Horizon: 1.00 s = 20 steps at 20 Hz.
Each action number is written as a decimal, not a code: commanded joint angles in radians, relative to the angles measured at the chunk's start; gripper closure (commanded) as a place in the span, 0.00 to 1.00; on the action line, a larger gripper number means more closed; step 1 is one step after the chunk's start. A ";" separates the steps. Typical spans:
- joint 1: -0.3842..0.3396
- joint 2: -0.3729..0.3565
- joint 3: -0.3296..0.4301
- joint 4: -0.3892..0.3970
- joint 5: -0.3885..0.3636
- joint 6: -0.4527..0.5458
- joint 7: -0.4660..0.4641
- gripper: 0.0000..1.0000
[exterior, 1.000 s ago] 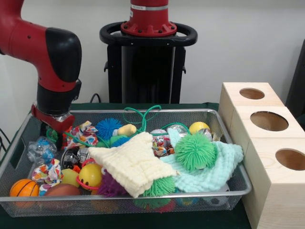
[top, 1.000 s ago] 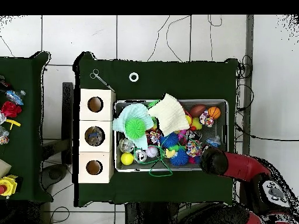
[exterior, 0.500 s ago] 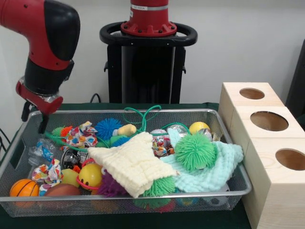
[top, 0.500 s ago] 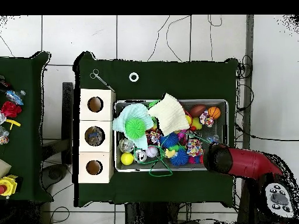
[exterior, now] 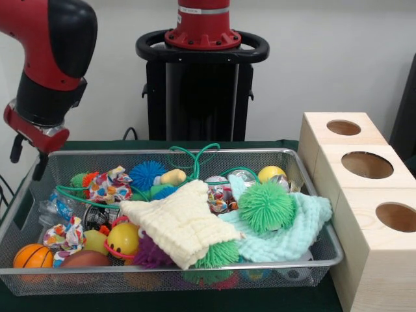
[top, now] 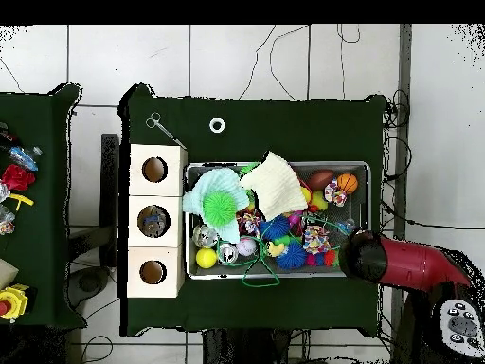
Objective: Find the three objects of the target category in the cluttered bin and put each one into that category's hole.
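Note:
The wire mesh bin (exterior: 195, 153) is full of toys: a green spiky ball (exterior: 265, 207) on a mint cloth (exterior: 299, 227), a cream cloth (exterior: 179, 221), a blue spiky ball (exterior: 147, 173), a yellow ball (exterior: 270, 173), a smiley ball (exterior: 123, 238) and a small basketball (exterior: 32, 256). My gripper (exterior: 27, 158) hangs open and empty over the bin's far left corner, above the rim. In the overhead view the red arm (top: 398, 263) covers the gripper at the bin's (top: 275, 167) right end.
Three wooden boxes, each with a round hole (exterior: 367, 164) on top, stand in a row right of the bin; in the overhead view the boxes (top: 154, 220) lie at its left. A green cord (exterior: 195, 156) loops over the bin's far rim. Patterned fabric bundles (exterior: 109, 184) lie near the gripper.
The arm has lifted out of the bin's far left corner and moved up and to the left. It carries nothing; the toys lie much as before.

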 commanded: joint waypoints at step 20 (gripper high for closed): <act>-0.086 -0.050 0.206 0.098 0.115 0.000 0.058 0.00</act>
